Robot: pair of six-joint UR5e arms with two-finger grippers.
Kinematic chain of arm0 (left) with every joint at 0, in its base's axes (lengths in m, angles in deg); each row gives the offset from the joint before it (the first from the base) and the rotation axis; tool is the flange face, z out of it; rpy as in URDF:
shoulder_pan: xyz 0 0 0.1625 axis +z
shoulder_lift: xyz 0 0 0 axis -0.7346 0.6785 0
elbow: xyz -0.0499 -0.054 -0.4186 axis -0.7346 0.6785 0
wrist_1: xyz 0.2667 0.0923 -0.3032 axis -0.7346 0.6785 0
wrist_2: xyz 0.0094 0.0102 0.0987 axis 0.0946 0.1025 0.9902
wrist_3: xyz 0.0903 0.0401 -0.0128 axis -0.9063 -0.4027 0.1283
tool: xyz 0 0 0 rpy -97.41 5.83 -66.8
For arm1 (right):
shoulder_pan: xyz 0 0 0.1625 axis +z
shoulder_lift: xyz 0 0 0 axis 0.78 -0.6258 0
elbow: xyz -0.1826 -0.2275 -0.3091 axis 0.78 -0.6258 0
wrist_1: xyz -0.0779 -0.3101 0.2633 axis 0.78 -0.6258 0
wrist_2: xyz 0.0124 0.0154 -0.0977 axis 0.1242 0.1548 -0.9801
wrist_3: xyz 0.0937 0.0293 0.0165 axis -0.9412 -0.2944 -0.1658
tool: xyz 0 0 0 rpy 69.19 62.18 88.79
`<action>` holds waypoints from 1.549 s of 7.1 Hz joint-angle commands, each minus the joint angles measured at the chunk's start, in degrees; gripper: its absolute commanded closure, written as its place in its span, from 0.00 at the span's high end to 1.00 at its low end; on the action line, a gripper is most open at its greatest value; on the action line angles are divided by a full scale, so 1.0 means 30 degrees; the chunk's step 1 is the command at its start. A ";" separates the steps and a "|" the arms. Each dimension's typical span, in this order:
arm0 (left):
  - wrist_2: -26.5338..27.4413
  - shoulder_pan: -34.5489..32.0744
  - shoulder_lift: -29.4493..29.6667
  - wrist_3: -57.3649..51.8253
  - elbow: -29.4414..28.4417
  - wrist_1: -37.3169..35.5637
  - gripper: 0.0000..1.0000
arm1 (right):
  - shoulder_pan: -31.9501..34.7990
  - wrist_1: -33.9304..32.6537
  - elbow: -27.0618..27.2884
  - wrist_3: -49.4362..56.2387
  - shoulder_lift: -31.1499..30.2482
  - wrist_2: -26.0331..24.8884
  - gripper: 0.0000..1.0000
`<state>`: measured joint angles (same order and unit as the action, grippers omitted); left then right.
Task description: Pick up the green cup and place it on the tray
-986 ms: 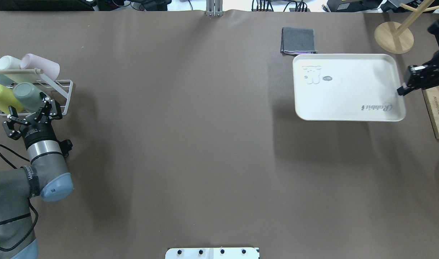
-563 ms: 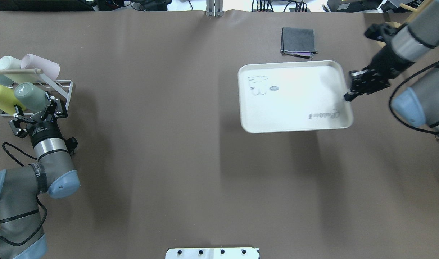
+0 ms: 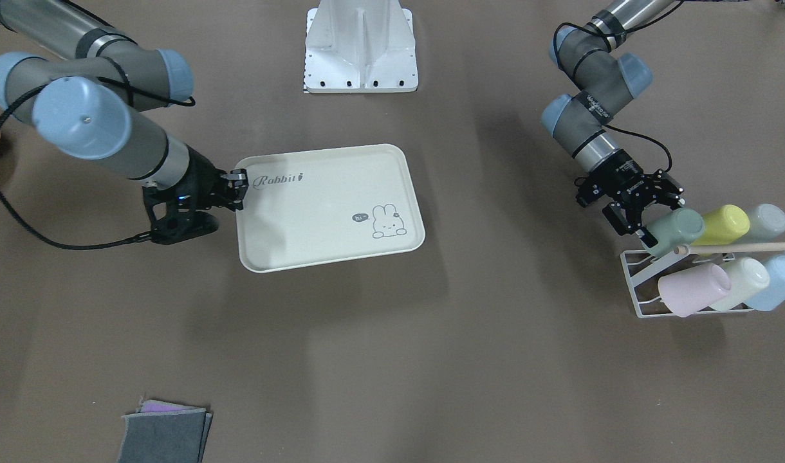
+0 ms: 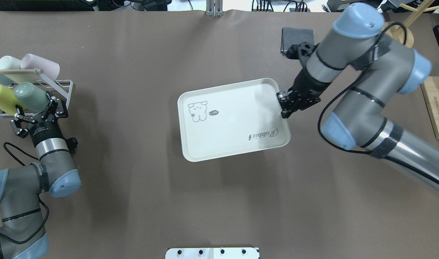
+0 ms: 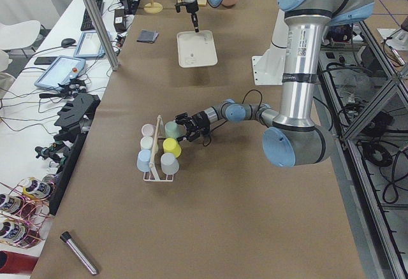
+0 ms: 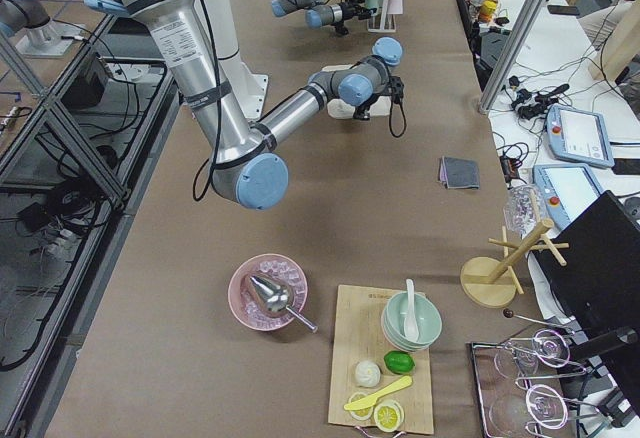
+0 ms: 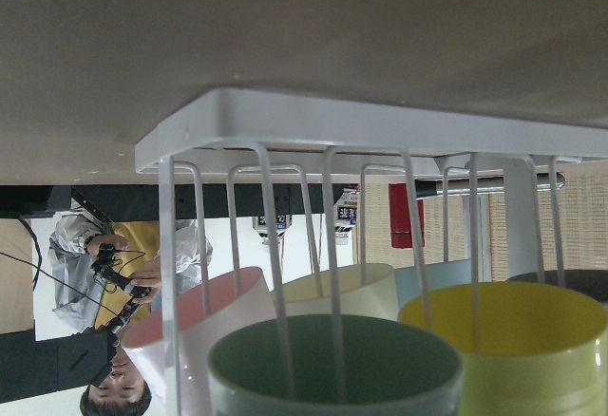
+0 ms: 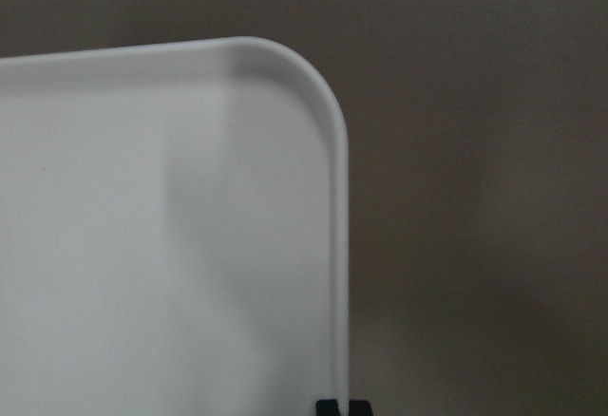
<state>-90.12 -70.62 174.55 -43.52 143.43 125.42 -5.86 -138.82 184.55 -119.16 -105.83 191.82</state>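
Note:
The green cup (image 4: 28,97) sits tilted and upside down in a white wire rack (image 4: 67,94) at the table's left end, mouth toward the table. It also shows in the front view (image 3: 681,227) and the left wrist view (image 7: 332,370). My left gripper (image 4: 34,110) is open right at the cup's side, its fingers spread on either side of the cup. The cream tray (image 4: 234,118) with the rabbit drawing hangs a little above the middle of the table. My right gripper (image 4: 283,106) is shut on its right rim (image 8: 334,245).
The rack also holds a yellow-green cup (image 4: 0,99), a pink cup (image 4: 39,66), a cream one and a pale blue one under a wooden bar. A folded grey cloth (image 4: 298,39), a wooden stand (image 4: 394,36) and a wooden board (image 4: 435,108) are at the right.
My right arm has carried the tray leftward from the table's right end to the middle and turned it slightly. My left gripper has barely shifted at the green cup.

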 commanded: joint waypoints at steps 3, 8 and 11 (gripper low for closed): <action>0.0011 -0.0098 -0.0011 -0.0001 -0.0169 0.0000 0.93 | -0.3907 0.4021 -0.2341 -0.6760 0.2203 -0.3365 0.00; 0.0010 -0.0595 -0.0186 -0.1198 0.1086 0.0966 0.08 | -0.4001 0.4024 -0.3606 -0.6792 0.2675 -0.3809 0.99; 0.0649 -0.1212 -0.1410 -0.1759 0.3570 0.0996 0.08 | -0.2021 0.3966 -0.3402 -0.5658 0.2298 -0.3492 1.00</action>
<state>-89.65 -73.71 172.48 -48.48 150.48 128.37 -15.53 -126.82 174.02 -138.32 -98.08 180.25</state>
